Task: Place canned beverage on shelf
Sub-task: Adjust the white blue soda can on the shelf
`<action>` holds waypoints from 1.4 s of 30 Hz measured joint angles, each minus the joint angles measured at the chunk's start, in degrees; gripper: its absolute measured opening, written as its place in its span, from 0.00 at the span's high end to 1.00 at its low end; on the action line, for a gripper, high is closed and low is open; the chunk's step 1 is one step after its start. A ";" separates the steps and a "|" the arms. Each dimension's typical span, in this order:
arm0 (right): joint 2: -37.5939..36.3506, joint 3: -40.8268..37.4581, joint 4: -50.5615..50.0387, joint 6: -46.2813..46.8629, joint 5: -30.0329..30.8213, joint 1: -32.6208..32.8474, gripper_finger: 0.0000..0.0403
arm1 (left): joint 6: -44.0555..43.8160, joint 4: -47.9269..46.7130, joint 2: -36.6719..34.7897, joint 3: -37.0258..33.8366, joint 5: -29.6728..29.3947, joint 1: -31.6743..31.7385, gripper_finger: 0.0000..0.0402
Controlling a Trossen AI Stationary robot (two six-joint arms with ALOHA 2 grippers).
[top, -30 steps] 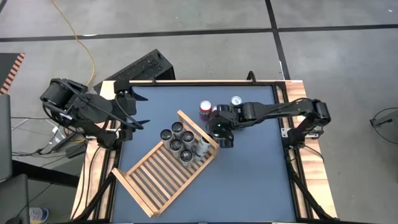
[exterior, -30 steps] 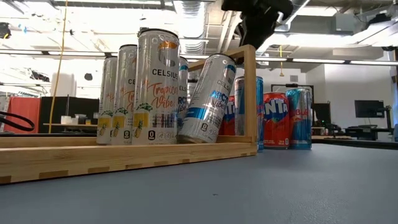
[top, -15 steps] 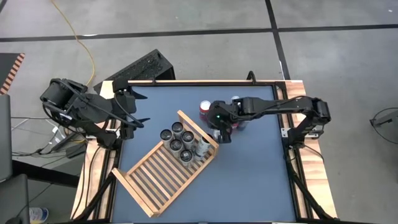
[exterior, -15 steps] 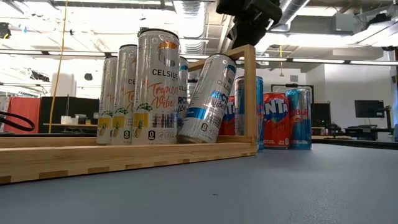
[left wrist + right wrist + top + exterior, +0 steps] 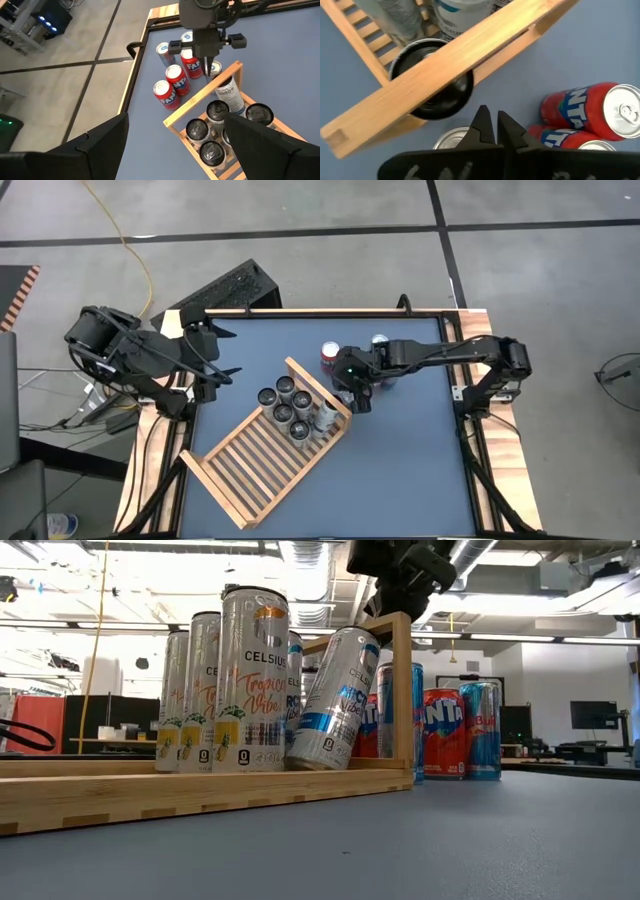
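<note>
Step in hand, by judgement: fetching the next can for the shelf [image 5: 268,463], which lies at an angle at centre frame in the high view, bearing five upright cans [image 5: 283,404] and one tilted can [image 5: 335,700] against its upright frame bar. Right gripper [image 5: 354,393] hovering just off the shelf's upper right corner, fingers [image 5: 482,126] pressed together, holding nothing. Advisable to spread the fingers before descent, centre over one red can [image 5: 173,79], and keep clear of the frame bar and the leaning can. Left gripper [image 5: 222,360] parked at left of frame, jaws apart, empty.

Loose cans beyond the shelf partly covered by the right arm in the high view; exact count uncertain. Contact between the tilted can and the bar not fully resolved. Slat surface under the standing cans hidden.
</note>
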 joint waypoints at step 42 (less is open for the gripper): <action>-0.31 -2.62 3.52 3.76 -2.50 -0.68 1.00 | 1.49 0.00 0.00 0.00 -0.44 0.00 0.22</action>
